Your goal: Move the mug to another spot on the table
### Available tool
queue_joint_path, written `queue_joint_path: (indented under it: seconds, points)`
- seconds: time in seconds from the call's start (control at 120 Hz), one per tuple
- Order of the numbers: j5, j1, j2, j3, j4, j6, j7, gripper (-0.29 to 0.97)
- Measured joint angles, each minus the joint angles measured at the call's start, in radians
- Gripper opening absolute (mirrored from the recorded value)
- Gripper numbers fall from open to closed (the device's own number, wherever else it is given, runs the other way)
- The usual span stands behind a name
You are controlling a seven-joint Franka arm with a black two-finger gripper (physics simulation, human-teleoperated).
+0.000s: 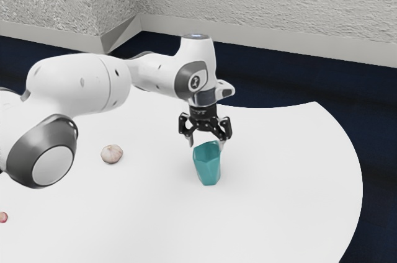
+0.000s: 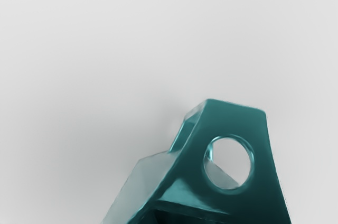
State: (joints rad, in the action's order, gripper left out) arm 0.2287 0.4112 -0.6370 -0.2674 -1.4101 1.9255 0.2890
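Exterior view: on the white table, a white arm reaches in from the exterior view's left. A teal mug stands near the table's middle. The black tool hangs spread wide, tips flanking the mug's rim, with no clear grip on it. A pale bulb lies well apart.

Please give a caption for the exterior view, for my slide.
The open gripper hovers at the rim of the teal mug on the white table.
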Motion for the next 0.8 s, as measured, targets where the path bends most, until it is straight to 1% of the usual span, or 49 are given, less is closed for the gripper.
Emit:
queue_joint_path:
  seconds: [0.217,0.4,0.517,0.667,0.8]
  points:
    - [0.017,-0.001,-0.024,-0.006,0.001,0.010,0.075,0.68]
    - [0.020,-0.003,-0.055,-0.013,0.057,0.012,0.120,0.68]
    - [0.027,-0.004,-0.064,-0.022,0.061,0.013,0.141,0.62]
    - [0.061,-0.005,-0.080,-0.026,0.061,0.014,0.163,0.55]
    - [0.072,-0.005,-0.089,-0.027,0.061,0.015,0.178,0.45]
